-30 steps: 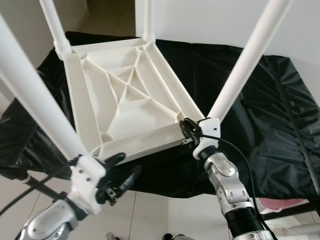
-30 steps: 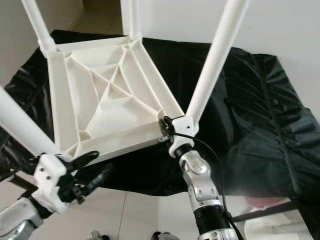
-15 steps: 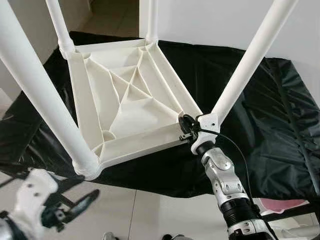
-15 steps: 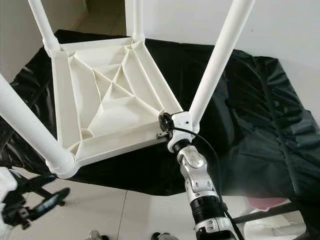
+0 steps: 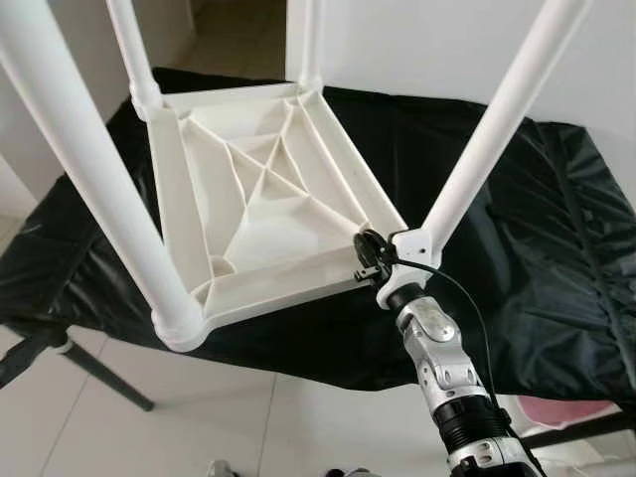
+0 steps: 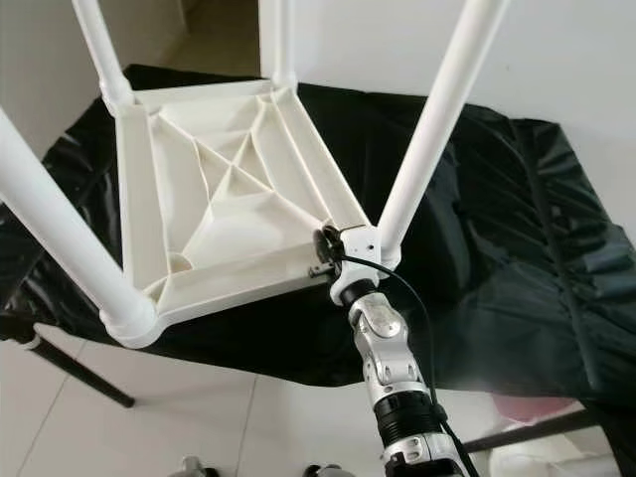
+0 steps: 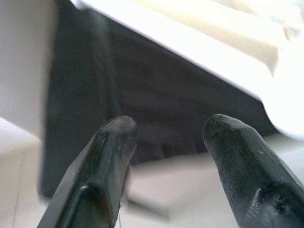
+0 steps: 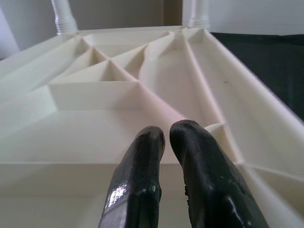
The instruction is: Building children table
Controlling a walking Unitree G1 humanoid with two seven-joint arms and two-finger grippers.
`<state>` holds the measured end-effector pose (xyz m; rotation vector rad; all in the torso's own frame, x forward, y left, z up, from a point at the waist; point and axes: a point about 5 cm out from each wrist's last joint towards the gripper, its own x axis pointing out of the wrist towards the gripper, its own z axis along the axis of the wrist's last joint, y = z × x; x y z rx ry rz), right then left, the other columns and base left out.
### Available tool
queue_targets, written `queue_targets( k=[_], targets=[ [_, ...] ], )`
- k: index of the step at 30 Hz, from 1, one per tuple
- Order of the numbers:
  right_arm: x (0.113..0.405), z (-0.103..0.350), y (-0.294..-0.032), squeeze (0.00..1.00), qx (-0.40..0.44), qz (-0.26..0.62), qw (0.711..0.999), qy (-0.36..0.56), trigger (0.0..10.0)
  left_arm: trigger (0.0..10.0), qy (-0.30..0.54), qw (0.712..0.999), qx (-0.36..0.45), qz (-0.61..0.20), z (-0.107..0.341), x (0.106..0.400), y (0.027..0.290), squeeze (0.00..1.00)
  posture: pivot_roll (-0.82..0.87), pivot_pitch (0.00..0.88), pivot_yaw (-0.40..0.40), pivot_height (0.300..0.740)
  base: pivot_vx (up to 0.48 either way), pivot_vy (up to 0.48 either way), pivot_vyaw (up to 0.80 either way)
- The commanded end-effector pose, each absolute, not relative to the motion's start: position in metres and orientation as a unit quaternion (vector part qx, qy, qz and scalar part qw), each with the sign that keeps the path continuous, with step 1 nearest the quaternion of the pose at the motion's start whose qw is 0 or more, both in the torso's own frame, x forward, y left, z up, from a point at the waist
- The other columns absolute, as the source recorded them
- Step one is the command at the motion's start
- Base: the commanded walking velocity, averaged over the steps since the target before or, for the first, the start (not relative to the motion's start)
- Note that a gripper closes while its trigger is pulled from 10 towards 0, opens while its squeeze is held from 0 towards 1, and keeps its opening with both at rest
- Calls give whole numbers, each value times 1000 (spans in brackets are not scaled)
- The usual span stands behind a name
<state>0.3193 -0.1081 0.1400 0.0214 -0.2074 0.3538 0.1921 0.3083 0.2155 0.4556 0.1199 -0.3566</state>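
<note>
Upturned white table (image 5: 260,213) on black cloth (image 5: 517,258), right end effector (image 6: 328,260) nearly closed over its near right corner, left end effector (image 7: 166,142) spread apart.

White plastic kids' table (image 5: 248,214) upside down on black sheet (image 5: 517,238); ribbed underside showing, 4 legs up.

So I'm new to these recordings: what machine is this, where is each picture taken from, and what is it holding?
It is a walking humanoid robot with two silver arms ending in black two-finger grippers. The two wide pictures come from its head camera, looking down. A white plastic children's table lies upside down on a black cloth, its four legs pointing up. The right gripper is at the table's near right corner; its wrist camera shows its fingers nearly together over the ribbed underside. The left gripper, seen from its own wrist camera, is open and holds nothing.
</note>
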Motion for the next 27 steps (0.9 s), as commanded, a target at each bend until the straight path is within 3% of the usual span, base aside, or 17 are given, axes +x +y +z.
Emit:
queue_targets(
  k=[1, 9, 14, 27],
  targets=[
    [314, 137, -109, 0, 12, 172, 980, -102, 10000, 10000, 60, 960, 225, -154, 207, 199, 306, 0, 156, 132, -5, 740, 0, 0, 0],
    [289, 130, -114, 0, 13, 148, 984, -101, 10000, 10000, -15, 975, 195, -108, 210, 239, 295, 0, 119, 142, 1, 740, 0, 0, 0],
    [284, 129, -116, 0, 10, 125, 986, -105, 10000, 10000, -13, 976, 183, -120, 206, 245, 291, 0, 113, 141, 2, 740, 0, 0, 0],
    [263, 112, -138, 0, 48, -40, 997, -45, 10000, 10000, -25, 974, 89, -205, 173, 252, 236, 0, 87, 170, 3, 740, 0, 0, 0]
  ],
)
